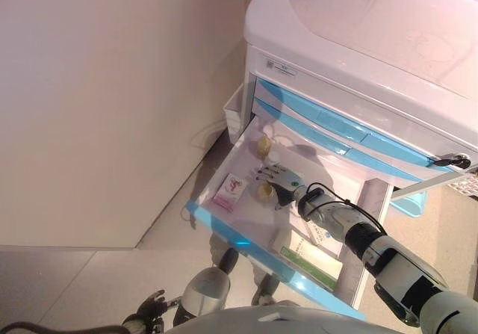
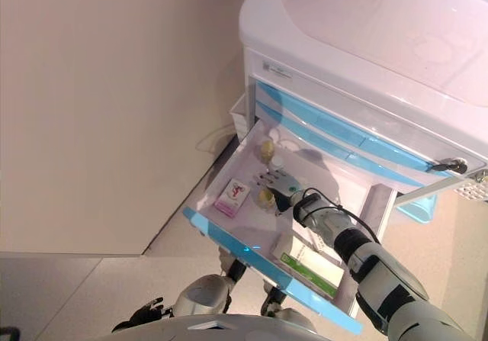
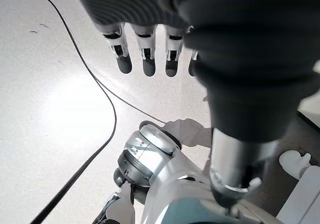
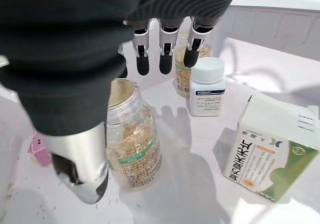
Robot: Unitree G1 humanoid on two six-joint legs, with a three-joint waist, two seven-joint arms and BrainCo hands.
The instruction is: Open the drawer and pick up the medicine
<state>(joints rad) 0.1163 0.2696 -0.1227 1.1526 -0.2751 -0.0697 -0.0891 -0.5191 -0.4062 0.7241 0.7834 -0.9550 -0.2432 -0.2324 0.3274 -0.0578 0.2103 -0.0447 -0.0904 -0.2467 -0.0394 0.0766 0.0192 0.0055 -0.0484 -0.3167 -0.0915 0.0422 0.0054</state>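
The cart's lowest drawer [image 1: 240,242], white with a blue front, is pulled far out. Inside lie a pink box [image 1: 230,192], a glass jar with tan contents [image 4: 132,139], a second jar [image 4: 182,73], a white bottle [image 4: 207,86] and a green-and-white box [image 4: 267,154]. My right hand [image 1: 280,178] hovers inside the drawer just over the near jar [image 1: 264,192]. Its fingers [image 4: 165,48] are straight and its thumb hangs beside the jar, so it is open and holds nothing. My left hand [image 1: 149,308] hangs low near the floor, fingers [image 3: 145,53] straight.
The white medical cart [image 1: 373,28] has two closed blue drawers [image 1: 328,121] above the open one. A small white bin [image 1: 235,110] hangs on its left side and a key [image 1: 455,161] sticks out at the right. A plain wall [image 1: 97,87] runs along the left.
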